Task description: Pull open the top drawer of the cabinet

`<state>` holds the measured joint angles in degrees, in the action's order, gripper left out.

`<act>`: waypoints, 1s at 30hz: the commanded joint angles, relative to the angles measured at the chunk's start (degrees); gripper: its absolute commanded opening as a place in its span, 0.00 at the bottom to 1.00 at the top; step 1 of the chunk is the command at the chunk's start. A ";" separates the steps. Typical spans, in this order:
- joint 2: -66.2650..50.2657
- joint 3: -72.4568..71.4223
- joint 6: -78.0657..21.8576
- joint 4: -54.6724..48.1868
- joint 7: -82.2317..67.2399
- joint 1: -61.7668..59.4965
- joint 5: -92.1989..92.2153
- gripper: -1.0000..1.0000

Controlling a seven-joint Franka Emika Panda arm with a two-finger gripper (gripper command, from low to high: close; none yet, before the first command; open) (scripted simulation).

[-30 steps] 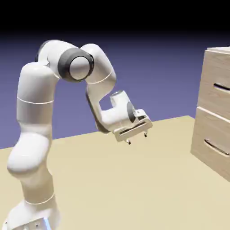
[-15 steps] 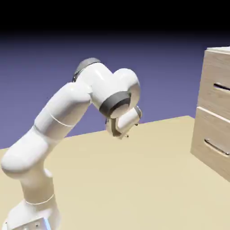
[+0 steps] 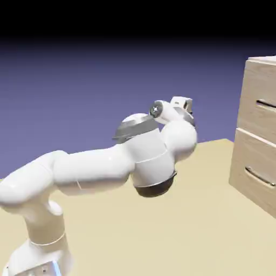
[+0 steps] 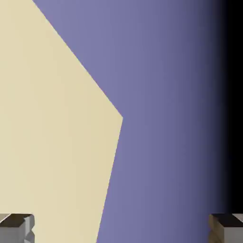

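Top drawer [image 3: 263, 101], the pale wood-grain panel with a thin dark bar handle [image 3: 266, 104], sits shut at the exterior view's right edge, uppermost front of the boxy light beige wood-grain cabinet [image 3: 257, 135], which stands at the right end of the tan table [image 3: 161, 232]. We see the alike lower drawer front [image 3: 256, 170] beneath it, also shut.

White 2-finger gripper [image 3: 183, 108] sits raised near the middle of the exterior view, well apart from the cabinet, with the arm's elbow stretched low over the table. In the hand view the 2 grey finger tips [image 4: 16, 227] stand at opposite bottom corners, spread wide, nothing between them. That view shows only table and blue-violet backdrop, no cabinet, so we judge the hand is not yet aimed at the drawer.

Step in hand, as we judge it: reach for the handle. To do it well we would:
- turn the wrist until the top handle is centred between the tips
- keep the tips spread until they straddle the bar
- come in level, avoiding the lower handle
- close fully before pulling straight out
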<state>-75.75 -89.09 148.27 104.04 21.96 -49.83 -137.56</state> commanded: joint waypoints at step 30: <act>-19.84 -16.21 -5.02 -9.45 -3.72 -9.65 -24.97 0.00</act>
<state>-95.58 -105.29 143.22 94.59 18.16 -59.48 -162.40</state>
